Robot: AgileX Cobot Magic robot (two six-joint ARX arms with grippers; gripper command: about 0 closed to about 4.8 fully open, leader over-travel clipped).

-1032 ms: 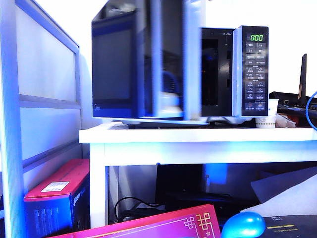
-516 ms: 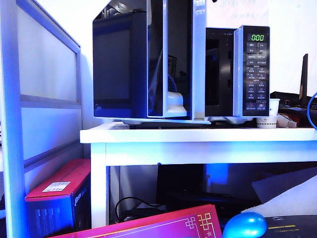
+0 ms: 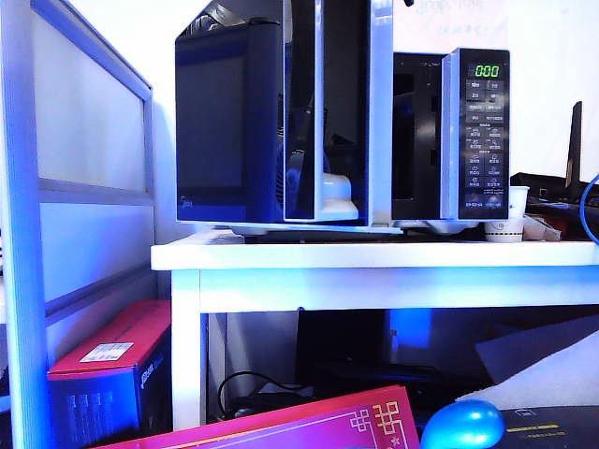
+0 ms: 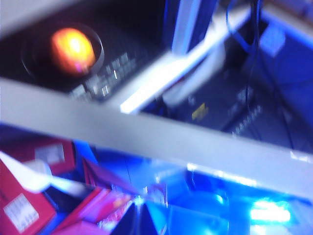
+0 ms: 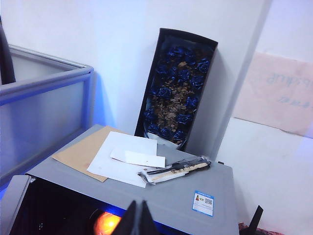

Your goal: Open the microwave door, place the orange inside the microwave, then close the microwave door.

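Swung further toward the cavity than in the earlier exterior frames, the wide glossy black glass microwave door (image 3: 229,122) now stands with its pale inner edge closer to the button panel (image 3: 485,140) — the dark gap of open cavity is narrower, though the door is not yet shut. The boxy black microwave (image 3: 449,131) sits on the white table (image 3: 374,254), its base near the table's front edge, green display lit.

The small round orange-red orange (image 4: 72,48) lies inside the cavity on the dark turntable; the right wrist view also catches it glowing below the grey microwave top (image 5: 105,223).

The left gripper (image 4: 138,220) shows 2 dark fingertips pressed together, holding nothing, its view blurred, with the table edge crossing in front. The right gripper (image 5: 137,218) is likewise closed and empty, above the microwave's top, where papers (image 5: 122,156) and a dark box of blue flowers (image 5: 178,85) rest.

A shiny blue egg-shaped object (image 3: 460,424) lies below the table.
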